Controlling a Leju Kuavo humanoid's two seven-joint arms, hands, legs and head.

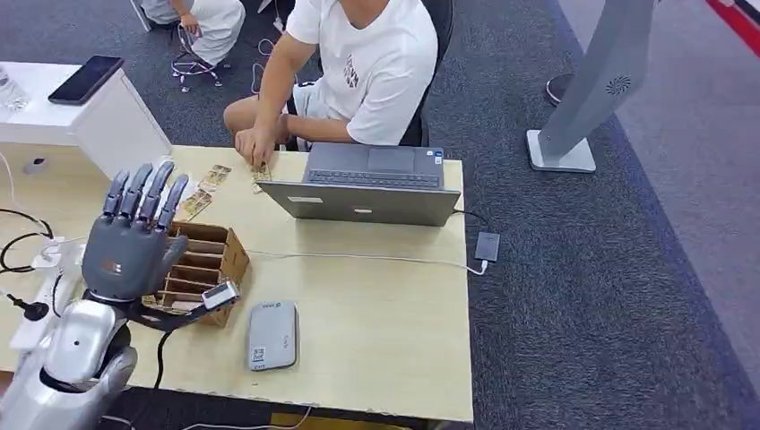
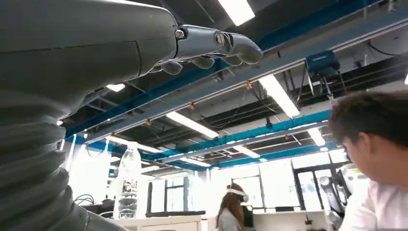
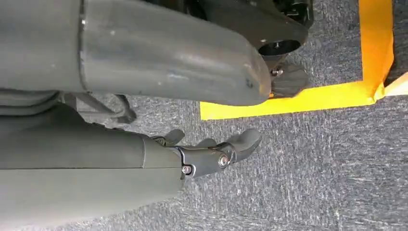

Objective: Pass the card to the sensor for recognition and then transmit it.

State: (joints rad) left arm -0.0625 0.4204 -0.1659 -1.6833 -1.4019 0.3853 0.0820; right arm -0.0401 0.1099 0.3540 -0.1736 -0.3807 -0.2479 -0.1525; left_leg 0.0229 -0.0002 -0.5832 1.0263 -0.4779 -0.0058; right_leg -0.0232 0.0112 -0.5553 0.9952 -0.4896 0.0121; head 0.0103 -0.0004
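My left hand (image 1: 134, 242) is raised over the left side of the table with its fingers (image 1: 143, 193) stretched upward and nothing in it; in the left wrist view its fingertips (image 2: 216, 45) point at the ceiling. Just right of it stands a brown slotted card box (image 1: 208, 260). Several cards (image 1: 213, 177) lie on the table's far side, where a person's hand (image 1: 256, 148) touches them. The grey card sensor (image 1: 272, 334) lies flat near the front edge, right of my hand. My right hand (image 3: 211, 154) hangs over the carpet, fingers loosely extended and holding nothing.
An open grey laptop (image 1: 367, 184) sits at the table's far side before a seated person (image 1: 367, 63). A white cable (image 1: 358, 257) runs across the table to a dark adapter (image 1: 487, 245). White cabinet with a phone (image 1: 85, 79) at far left. Yellow floor tape (image 3: 298, 98).
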